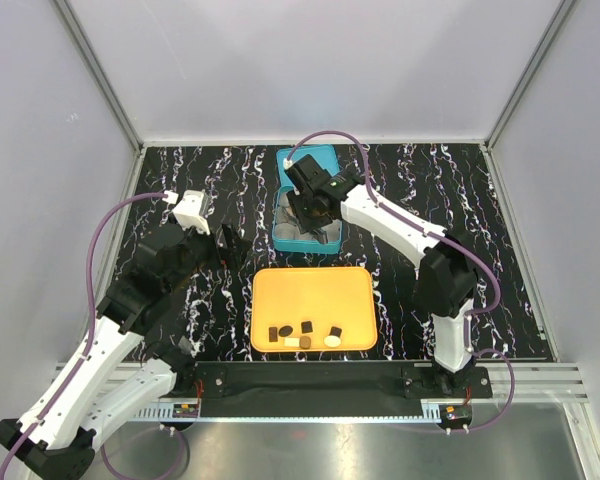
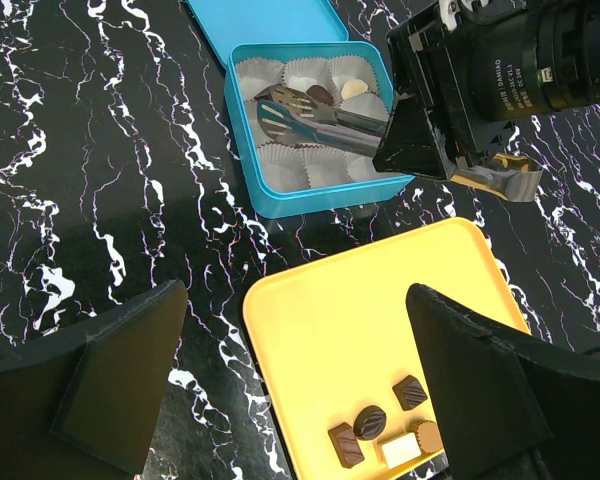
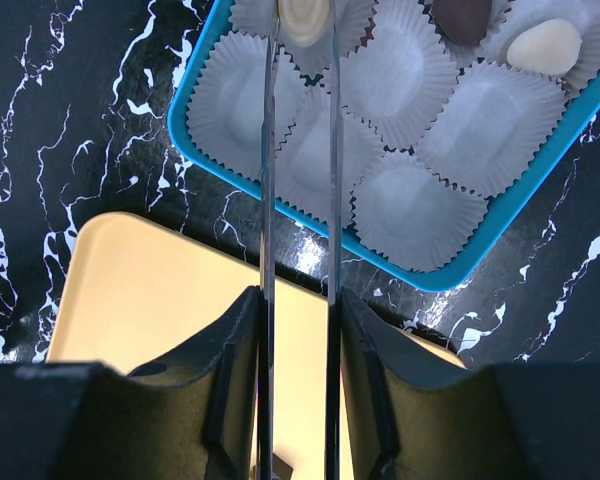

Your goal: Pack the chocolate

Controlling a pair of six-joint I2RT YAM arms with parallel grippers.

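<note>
Tongs [image 3: 270, 200], pinched by the right hand [image 3: 300, 380], nip a cream chocolate [image 3: 305, 18] at upper centre; likely light, fragile: squeeze its sides gently. Left hand [image 2: 295, 350] spread, empty.

White shells on left arm [image 1: 100, 345] and right arm [image 1: 390, 220], black housings at the joints. Thin purple cables [image 1: 330, 134] looped from wrist to base. Matte black, wedge-shaped fingers [image 2: 120, 375] on left gripper [image 2: 300, 370]. Black motor housing [image 2: 525, 60] with white lettering and tiny green light [image 1: 337, 183] by right wrist.
</note>
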